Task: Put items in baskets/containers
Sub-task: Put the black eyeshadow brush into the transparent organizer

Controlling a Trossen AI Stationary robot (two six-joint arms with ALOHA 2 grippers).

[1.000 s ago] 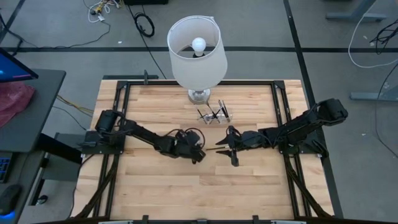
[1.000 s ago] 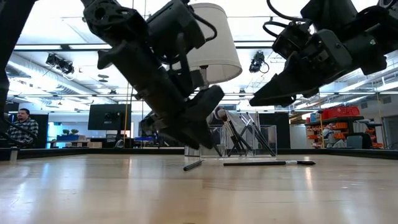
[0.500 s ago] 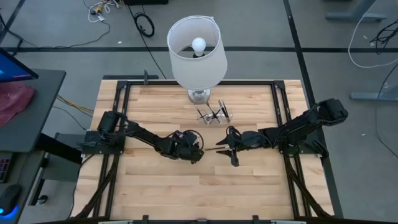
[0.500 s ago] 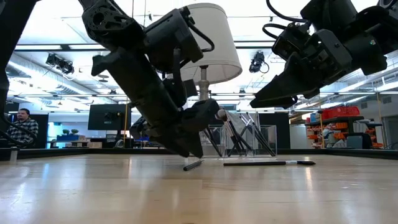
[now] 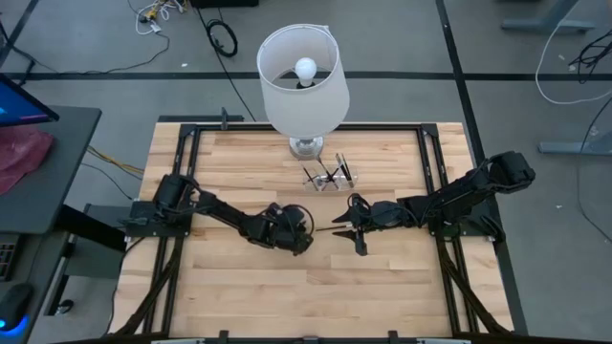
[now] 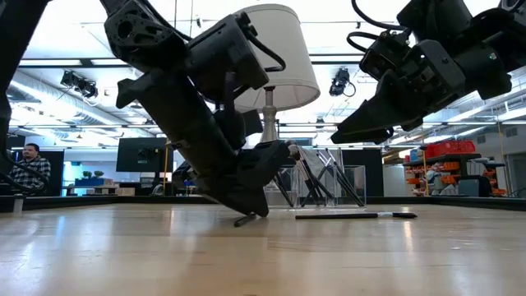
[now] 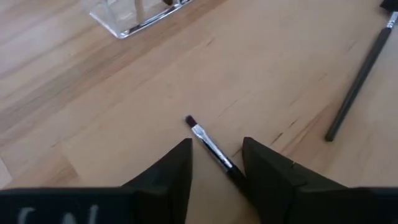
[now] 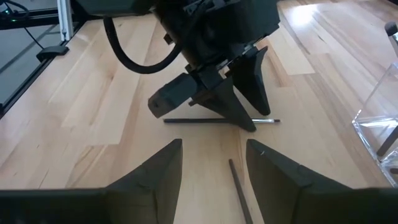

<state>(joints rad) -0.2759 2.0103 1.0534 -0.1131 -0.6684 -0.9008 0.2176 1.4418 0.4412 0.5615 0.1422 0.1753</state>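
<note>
**Left hand down over a small brush beside the clear box**

The wooden table [image 5: 239,296] carries everything, with a tall white-shaded lamp [image 5: 302,81] standing at its far edge. Both dark arms reach toward the middle.

The left hand [image 7: 216,169] is lowered to the table surface, its fingers apart and straddling a short dark-handled brush [image 7: 213,149] that lies flat on the wood (the silver collar and small dark tip point away from the wrist). The fingers stand on either side of the handle; whether they touch it cannot be told.

The right hand [image 8: 213,167] hangs above the table just beside the left one, fingers apart and holding nothing.

The clear plastic box [image 5: 329,177] sits in front of the lamp base, near both hands, with several brushes leaning inside it.

A longer dark brush [image 7: 359,78] lies loose on the table near the short one, under the right hand and apart from the box.
</note>
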